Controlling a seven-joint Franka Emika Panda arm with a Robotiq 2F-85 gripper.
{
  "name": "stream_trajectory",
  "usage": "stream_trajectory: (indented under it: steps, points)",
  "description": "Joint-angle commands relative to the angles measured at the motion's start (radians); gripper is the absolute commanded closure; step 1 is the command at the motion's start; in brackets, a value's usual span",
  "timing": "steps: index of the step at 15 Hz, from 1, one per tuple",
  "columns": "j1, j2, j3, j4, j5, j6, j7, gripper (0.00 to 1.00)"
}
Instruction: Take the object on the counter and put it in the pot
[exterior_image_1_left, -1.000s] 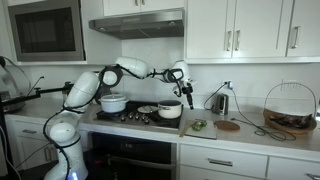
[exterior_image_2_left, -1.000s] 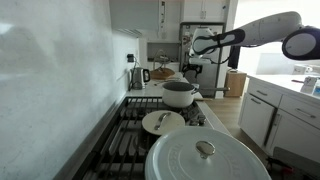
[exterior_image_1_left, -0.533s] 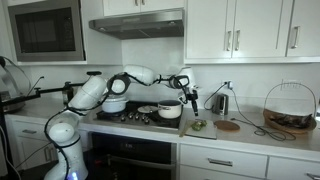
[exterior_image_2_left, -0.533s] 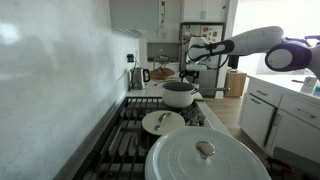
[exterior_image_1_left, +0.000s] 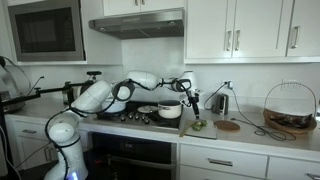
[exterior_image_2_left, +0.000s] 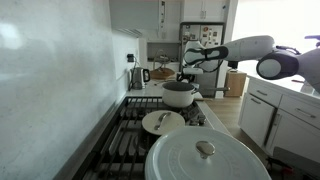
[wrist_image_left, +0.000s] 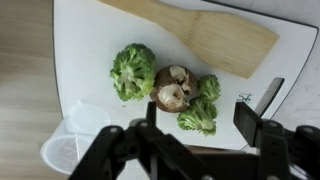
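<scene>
In the wrist view three green lumpy florets lie on a white cutting board (wrist_image_left: 80, 60). One green object (wrist_image_left: 131, 70) is at the left; two smaller ones sit beside a brown mushroom-like piece (wrist_image_left: 173, 88). My gripper (wrist_image_left: 200, 114) hangs over one of the smaller florets, open, with a finger on each side and not touching it. In an exterior view the gripper (exterior_image_1_left: 190, 102) is low over the green object (exterior_image_1_left: 198, 125) on the counter. The squat white pot (exterior_image_1_left: 170, 110) stands on the stove just beside it and also appears in the other view, where the pot (exterior_image_2_left: 179, 94) sits below the gripper (exterior_image_2_left: 186, 72).
A wooden spatula (wrist_image_left: 200, 35) lies across the board's far side. A clear plastic cup (wrist_image_left: 75, 135) sits at its near left corner. A large lidded white pot (exterior_image_2_left: 205, 160), a pot lid (exterior_image_2_left: 163, 122), a kettle (exterior_image_1_left: 221, 101), a round wooden board (exterior_image_1_left: 228, 125) and a wire basket (exterior_image_1_left: 288, 108) stand around.
The arm has swung down toward the counter, bringing the gripper low over the cutting board. The fingers have drawn slightly closer together.
</scene>
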Motion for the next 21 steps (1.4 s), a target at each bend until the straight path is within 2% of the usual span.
stream_trajectory:
  steps: [1,2,3,4,6,7,11,14,15,16,17,18,19,21]
  points:
    - [-0.006,0.052,0.018,0.100,0.009,-0.057,-0.025,0.17]
    - [-0.007,0.060,0.021,0.113,0.008,-0.063,-0.024,0.15]
    - [-0.009,0.067,0.023,0.124,0.008,-0.068,-0.024,0.26]
    - [-0.010,0.073,0.024,0.133,0.008,-0.072,-0.024,0.22]
    - [-0.013,0.084,0.024,0.150,0.007,-0.081,-0.022,0.30]
    - [-0.015,0.089,0.024,0.157,0.008,-0.086,-0.022,0.26]
    - [-0.023,0.106,0.022,0.180,0.007,-0.105,-0.019,0.25]
    - [-0.027,0.119,0.021,0.190,0.005,-0.114,-0.017,0.29]
    - [-0.027,0.124,0.022,0.194,0.005,-0.118,-0.016,0.37]
    - [-0.028,0.129,0.022,0.200,0.005,-0.121,-0.017,0.35]
    - [-0.029,0.133,0.022,0.204,0.004,-0.124,-0.018,0.40]
    - [-0.029,0.137,0.022,0.209,0.004,-0.126,-0.018,0.38]
    - [-0.030,0.140,0.022,0.213,0.004,-0.129,-0.018,0.47]
    - [-0.030,0.145,0.021,0.222,0.004,-0.134,-0.016,0.43]
